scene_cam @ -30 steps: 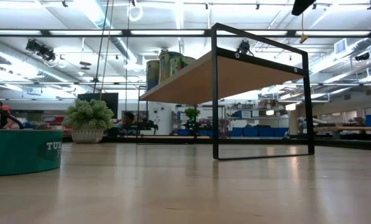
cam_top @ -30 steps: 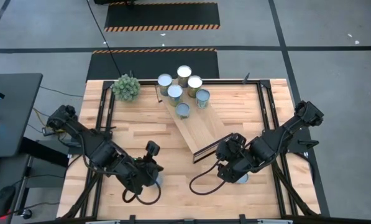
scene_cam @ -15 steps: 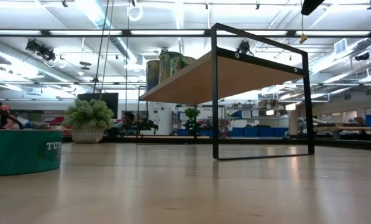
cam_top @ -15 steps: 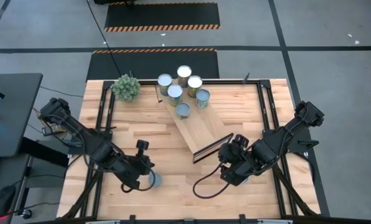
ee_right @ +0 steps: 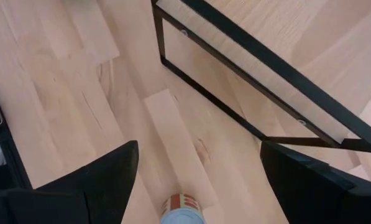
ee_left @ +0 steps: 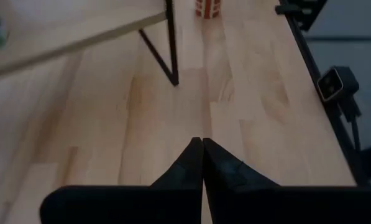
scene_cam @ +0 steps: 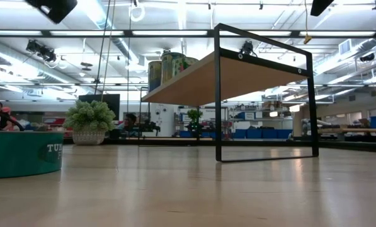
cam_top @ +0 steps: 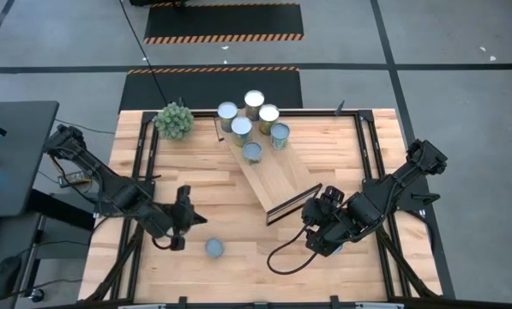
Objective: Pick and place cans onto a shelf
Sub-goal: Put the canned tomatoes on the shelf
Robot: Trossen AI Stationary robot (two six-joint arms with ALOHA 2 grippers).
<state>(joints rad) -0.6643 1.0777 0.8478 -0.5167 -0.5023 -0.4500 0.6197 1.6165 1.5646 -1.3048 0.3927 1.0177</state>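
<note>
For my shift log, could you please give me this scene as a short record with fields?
Shelf: long light-wood shelf, dark-framed, bearing six silvery-topped round tins
Loose tin: grey-topped tin, on wooden table, ungripped
Left end effector: shut, empty
Right end effector: open, over red-banded tin

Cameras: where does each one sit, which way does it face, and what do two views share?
High: overhead, straight down on the table, shelf, left arm and right arm.
Low: at table-top height, level past a teal can to the shelf; arm parts at top.
Left wrist: along the table past the shut left gripper.
Right wrist: down past the open right gripper onto the shelf's frame.
High and low share the plant.
</note>
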